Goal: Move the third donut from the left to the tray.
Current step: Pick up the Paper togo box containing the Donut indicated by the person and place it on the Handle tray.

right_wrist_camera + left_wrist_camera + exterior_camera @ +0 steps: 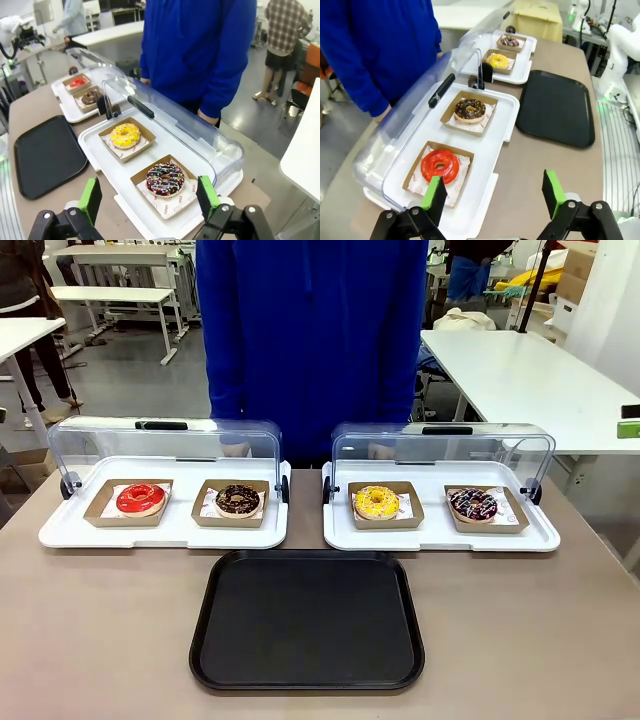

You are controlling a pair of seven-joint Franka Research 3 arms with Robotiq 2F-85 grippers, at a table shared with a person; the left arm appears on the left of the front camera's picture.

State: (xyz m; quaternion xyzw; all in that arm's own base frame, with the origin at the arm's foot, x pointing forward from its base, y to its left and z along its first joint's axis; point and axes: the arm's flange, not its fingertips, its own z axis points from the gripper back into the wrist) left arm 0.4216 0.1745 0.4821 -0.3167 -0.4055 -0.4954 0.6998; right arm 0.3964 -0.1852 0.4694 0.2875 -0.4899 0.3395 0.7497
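Jaws of the right gripper (150, 196) and left gripper (495, 191) stand wide apart and empty, and the third donut (125, 134) lies ahead of the right gripper, the nearer one, just past a sprinkled chocolate donut (165, 178), not yet on the tray (300, 640).

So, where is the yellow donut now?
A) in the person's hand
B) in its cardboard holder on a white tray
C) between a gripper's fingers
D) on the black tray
B: the yellow donut sits in its brown holder on the white tray, beside a chocolate donut.
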